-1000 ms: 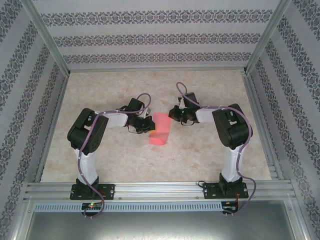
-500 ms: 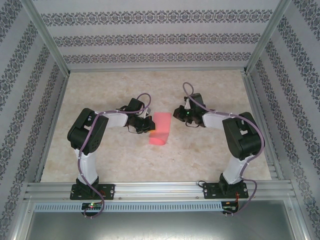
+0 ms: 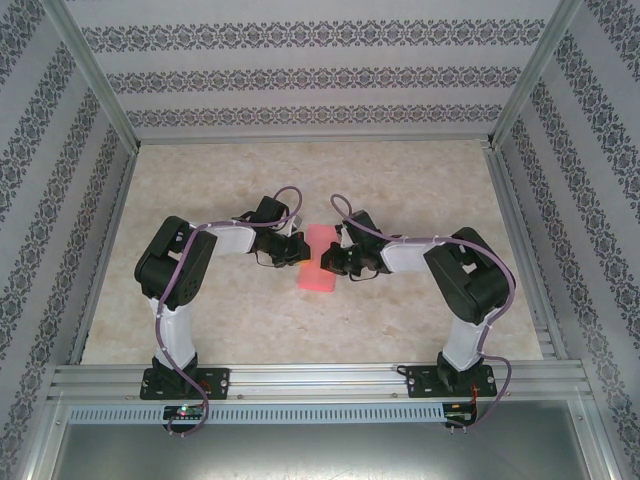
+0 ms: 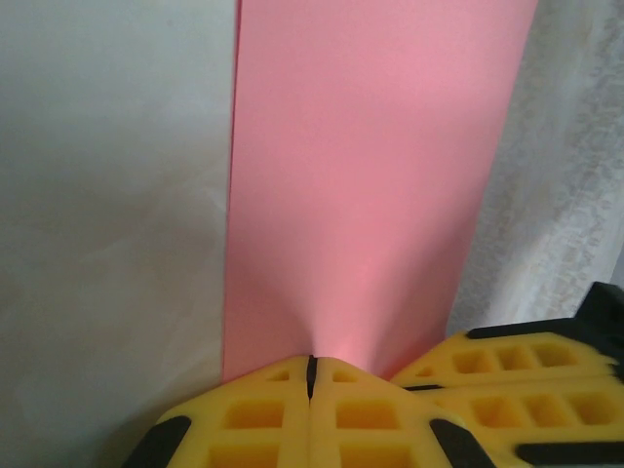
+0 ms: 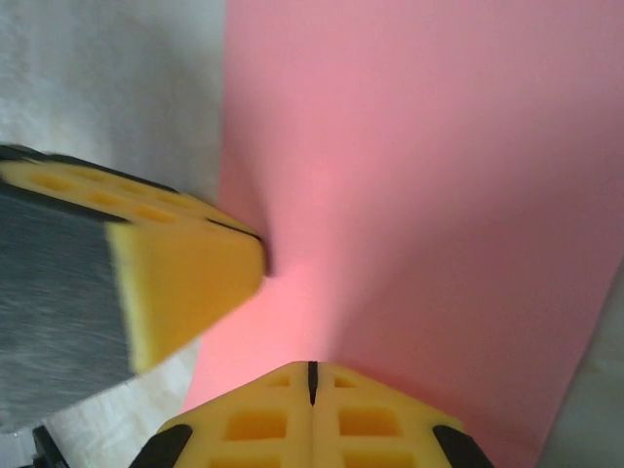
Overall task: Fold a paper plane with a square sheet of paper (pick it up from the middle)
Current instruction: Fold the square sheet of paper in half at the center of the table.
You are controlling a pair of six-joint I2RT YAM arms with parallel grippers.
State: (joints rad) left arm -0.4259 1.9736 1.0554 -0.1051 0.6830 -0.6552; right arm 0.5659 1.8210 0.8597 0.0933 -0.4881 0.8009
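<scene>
table [image 3: 420, 180]: under everything, with both arm bases at its near edge
paper [image 3: 316, 280]: on the table at mid-table, between the two arms, its long sides running near to far
left gripper [image 3: 296, 252]: at the paper's left edge, tips touching it
right gripper [image 3: 332, 262]: over the paper's middle, tips touching it, slightly nearer than the left gripper
grippers: facing each other over the paper, just beside one another
left arm: left of the paper
right arm: right of the paper
</scene>
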